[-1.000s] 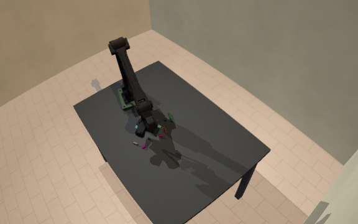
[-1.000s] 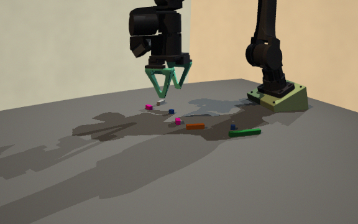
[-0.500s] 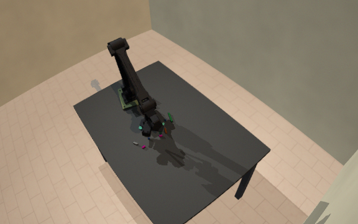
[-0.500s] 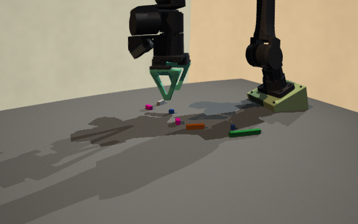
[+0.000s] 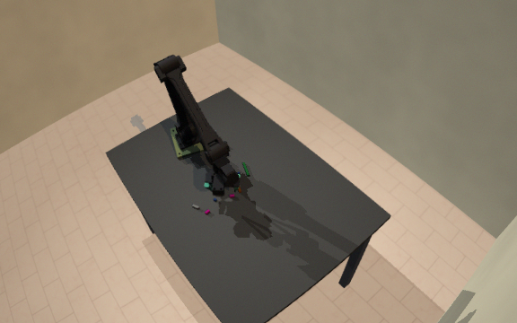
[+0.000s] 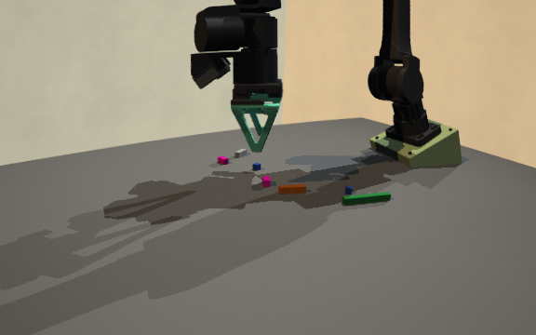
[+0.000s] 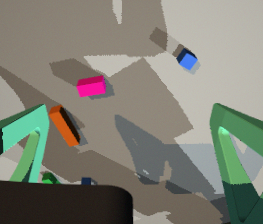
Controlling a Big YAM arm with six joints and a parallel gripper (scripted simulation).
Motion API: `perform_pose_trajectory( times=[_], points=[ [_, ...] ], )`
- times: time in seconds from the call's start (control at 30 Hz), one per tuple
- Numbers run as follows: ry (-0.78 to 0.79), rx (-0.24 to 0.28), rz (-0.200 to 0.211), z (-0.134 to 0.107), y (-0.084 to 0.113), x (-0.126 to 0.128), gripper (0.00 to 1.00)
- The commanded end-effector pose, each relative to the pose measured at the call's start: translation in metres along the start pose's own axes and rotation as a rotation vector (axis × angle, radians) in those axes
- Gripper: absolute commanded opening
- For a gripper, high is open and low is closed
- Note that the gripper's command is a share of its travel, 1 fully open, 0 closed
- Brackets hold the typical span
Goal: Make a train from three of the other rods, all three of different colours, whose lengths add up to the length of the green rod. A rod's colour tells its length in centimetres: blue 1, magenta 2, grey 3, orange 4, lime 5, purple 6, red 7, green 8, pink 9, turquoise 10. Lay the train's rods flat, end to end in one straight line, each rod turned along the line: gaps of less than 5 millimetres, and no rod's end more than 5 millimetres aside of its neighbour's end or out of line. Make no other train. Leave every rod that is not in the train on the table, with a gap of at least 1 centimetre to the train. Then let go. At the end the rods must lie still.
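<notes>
Green rod lies well aside of the gripper, which hangs wide open, empty, above a blue rod.

A dark grey table is seen, crossed by darker shadow patches. The rods are coloured thus: a green rod, an orange rod, two magenta rods, two blue rods and a pale grey rod. The arm is black, its gripper is fitted with teal-green fingers, and its base is olive green. The floor is patterned in beige tiles.
</notes>
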State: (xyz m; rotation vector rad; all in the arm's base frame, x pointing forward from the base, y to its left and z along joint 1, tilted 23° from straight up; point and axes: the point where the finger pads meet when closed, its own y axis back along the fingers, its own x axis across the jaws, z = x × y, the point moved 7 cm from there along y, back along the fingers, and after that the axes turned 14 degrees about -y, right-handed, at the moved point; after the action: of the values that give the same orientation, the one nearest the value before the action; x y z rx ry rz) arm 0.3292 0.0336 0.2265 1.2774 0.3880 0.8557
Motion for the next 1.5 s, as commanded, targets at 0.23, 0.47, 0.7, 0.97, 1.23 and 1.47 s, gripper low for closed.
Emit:
perform_pose_trajectory(
  times=[0.23, 0.47, 0.7, 0.97, 1.23, 1.47],
  points=[
    [0.128, -0.06, 0.055, 0.012, 0.029, 0.027, 1.0],
    [0.266, -0.046, 0.047, -0.004, 0.023, 0.044, 1.0],
    [0.242, -0.06, 0.051, 0.003, 0.028, 0.038, 1.0],
    [0.344, -0.066, 0.053, -0.006, 0.029, 0.048, 1.0],
    [0.457, -0.063, 0.059, -0.022, 0.03, 0.062, 1.0],
    [0.597, -0.067, 0.05, -0.036, 0.028, 0.074, 1.0]
  ],
)
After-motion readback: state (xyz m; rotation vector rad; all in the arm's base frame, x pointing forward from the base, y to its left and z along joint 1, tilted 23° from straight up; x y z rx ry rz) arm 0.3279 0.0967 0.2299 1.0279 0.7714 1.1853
